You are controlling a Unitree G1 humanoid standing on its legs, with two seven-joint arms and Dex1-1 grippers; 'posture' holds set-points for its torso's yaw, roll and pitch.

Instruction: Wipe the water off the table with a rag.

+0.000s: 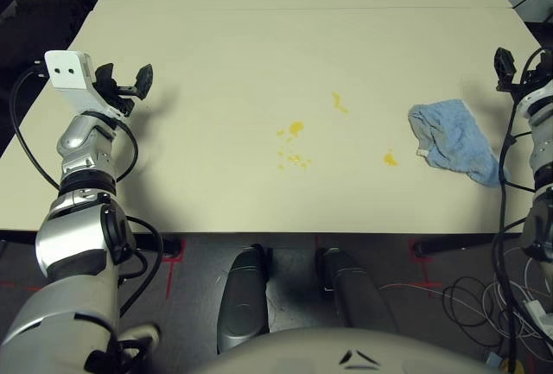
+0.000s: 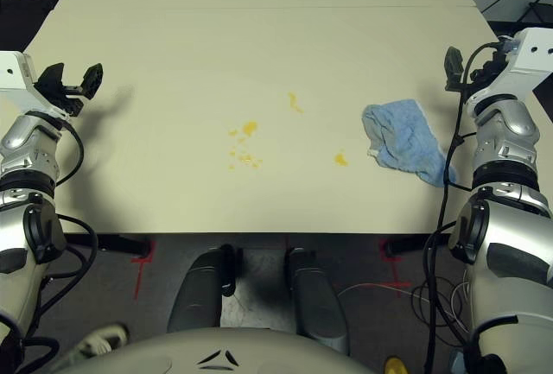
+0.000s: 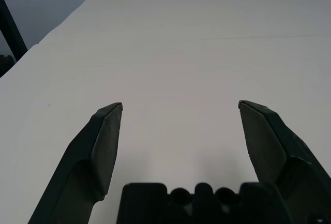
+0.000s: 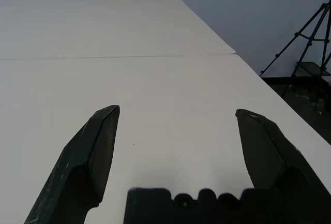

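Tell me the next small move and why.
Probably lower the right end effector toward the rag. It stands open and empty just beside the rag, which lies crumpled and untouched on the table, right of the yellow-orange water splotches.

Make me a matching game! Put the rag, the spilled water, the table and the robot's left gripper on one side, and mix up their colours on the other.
Things:
1. rag
2. water
3. table
4. left gripper

Colours:
A. pale cream
B. black
C. light blue
D. yellow-orange

Pairs: 1-C, 2-D, 3-A, 4-B
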